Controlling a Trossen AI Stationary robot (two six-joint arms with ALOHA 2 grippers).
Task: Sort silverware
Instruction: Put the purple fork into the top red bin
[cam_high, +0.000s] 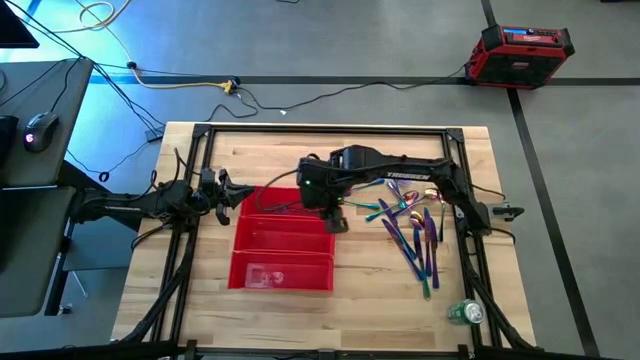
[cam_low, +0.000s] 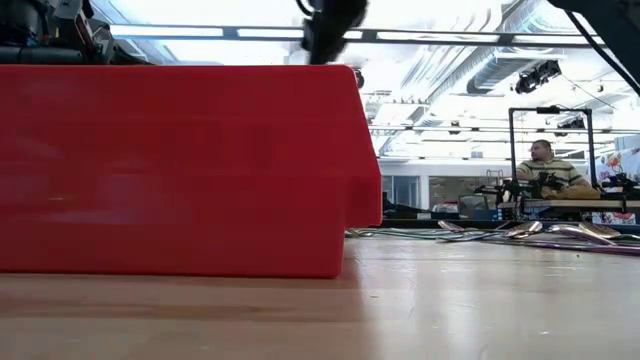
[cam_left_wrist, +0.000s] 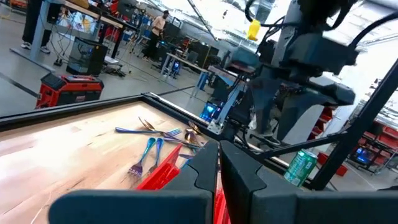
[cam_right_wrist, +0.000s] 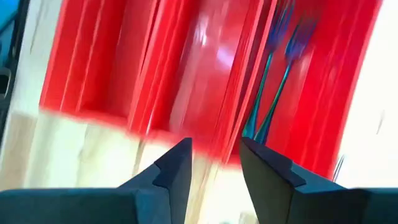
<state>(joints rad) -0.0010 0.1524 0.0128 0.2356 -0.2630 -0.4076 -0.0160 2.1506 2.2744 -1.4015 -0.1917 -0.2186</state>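
Two forks (cam_right_wrist: 268, 93) in the red tray (cam_high: 282, 245) beneath the open, empty right gripper (cam_high: 336, 218).

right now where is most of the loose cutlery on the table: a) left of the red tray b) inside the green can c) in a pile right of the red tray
c: the high view shows the cutlery spread on the table to the right of the red tray.
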